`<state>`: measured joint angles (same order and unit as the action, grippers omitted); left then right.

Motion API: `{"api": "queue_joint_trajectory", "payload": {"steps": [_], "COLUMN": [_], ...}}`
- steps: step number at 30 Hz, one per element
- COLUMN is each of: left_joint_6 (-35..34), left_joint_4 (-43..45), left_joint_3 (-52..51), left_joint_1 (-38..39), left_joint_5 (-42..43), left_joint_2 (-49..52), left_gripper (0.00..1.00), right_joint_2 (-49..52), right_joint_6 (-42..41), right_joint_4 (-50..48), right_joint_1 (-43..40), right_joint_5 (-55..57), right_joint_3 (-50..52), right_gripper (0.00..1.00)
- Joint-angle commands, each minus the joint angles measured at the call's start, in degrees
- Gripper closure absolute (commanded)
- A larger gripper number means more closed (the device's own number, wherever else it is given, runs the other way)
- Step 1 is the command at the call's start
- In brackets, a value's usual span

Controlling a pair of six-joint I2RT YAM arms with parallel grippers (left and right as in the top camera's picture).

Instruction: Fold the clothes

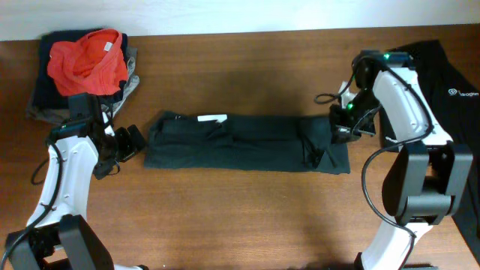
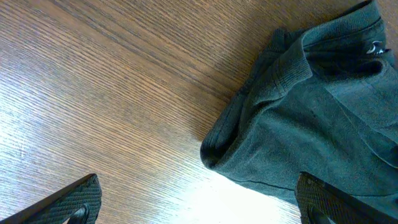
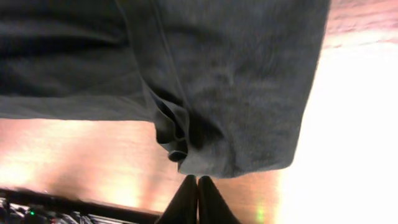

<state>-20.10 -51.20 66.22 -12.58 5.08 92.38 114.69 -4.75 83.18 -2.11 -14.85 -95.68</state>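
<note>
At desk [image 1: 247,217] centre lies the black shirt [image 1: 247,141], a long strip; right gripper [image 1: 338,130] at its 3 o'clock end is closed empty, left gripper [image 1: 132,142] at 9 o'clock wide open; best pinch all layers squarely

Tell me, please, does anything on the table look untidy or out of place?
A red garment lies crumpled on the dark pile at the far left corner, unfolded. The black shirt in the middle is folded to a long strip, but its right end is bunched into creases.
</note>
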Motion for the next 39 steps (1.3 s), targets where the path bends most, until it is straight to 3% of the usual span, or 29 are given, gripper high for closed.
{"api": "queue_joint_trajectory", "payload": {"steps": [1,12,22,28,36,38,39], "left_joint_6": [0.02,0.02,0.02,0.02,0.02,0.02,0.02], "left_joint_4": [0.11,0.02,0.09,0.04,0.07,0.04,0.00], "left_joint_3": [-0.55,-0.55,-0.55,-0.55,-0.55,-0.55,-0.55], "left_joint_1": [-0.33,-0.33,-0.33,-0.33,-0.33,-0.33,-0.33], "left_joint_5": [0.09,0.09,0.09,0.09,0.09,0.09,0.09], "left_joint_2": [0.63,0.63,0.63,0.63,0.63,0.63,0.63], "left_gripper": [0.01,0.01,0.01,0.01,0.01,0.01,0.01], "right_joint_2": [-0.09,-0.09,-0.11,-0.13,-0.33,-0.33,-0.33], "right_joint_6": [-0.22,-0.68,-0.96,-3.26,-1.53,-1.51,-1.51], "right_joint_4": [-0.90,-11.54,-18.23,-17.46,-8.46,-8.07,-8.07], "right_joint_1": [0.31,0.61,5.51,6.10,2.73,0.98,-0.02], "right_joint_5": [0.50,-2.95,-5.73,-5.95,-5.03,-4.57,-4.09], "right_joint_3": [3.21,16.68,20.13,17.18,4.42,1.95,1.16], "right_gripper": [0.95,0.96,0.96,0.96,0.95,0.89,0.80]}}
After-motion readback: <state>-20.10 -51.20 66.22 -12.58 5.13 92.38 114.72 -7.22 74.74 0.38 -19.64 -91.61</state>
